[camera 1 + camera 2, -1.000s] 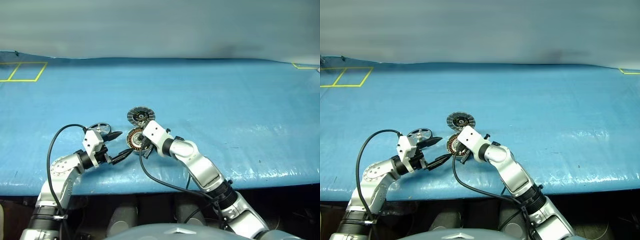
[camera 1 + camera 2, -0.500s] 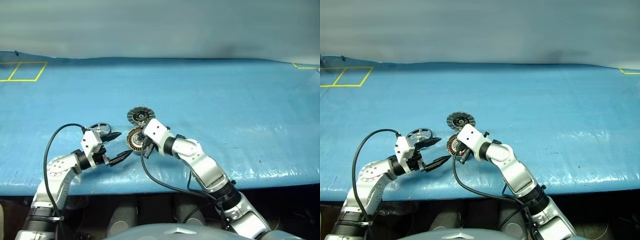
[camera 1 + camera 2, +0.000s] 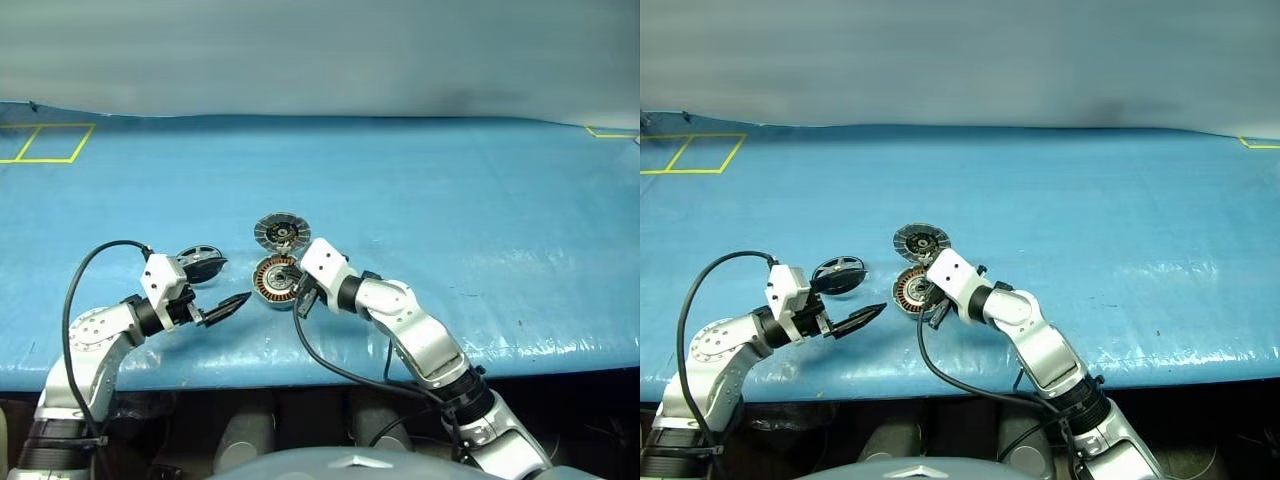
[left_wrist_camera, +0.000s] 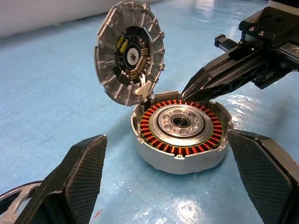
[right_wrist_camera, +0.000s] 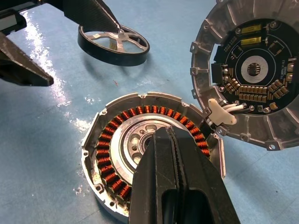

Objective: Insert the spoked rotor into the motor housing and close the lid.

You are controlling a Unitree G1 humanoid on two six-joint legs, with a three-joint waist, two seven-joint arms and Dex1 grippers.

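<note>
Two grippers | left gripper (image 3: 226, 283) gaping, empty, nearer; dark grey spoked metal rotor (image 3: 201, 264) at its 11 o'clock | right gripper (image 5: 174, 154) closed over open copper-wound silver motor housing (image 3: 274, 277)

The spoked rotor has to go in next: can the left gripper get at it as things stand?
Probably yes: the spoked rotor lies flat and uncovered beside the open left gripper, and the right gripper is over at the motor housing.

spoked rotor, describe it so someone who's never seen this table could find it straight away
On the blue table, near its front edge, lies an open motor housing with copper windings, its lid swung back. The spoked rotor lies to its left, by the left tool: a thin dark ring with spokes and hub, no windings.
</note>
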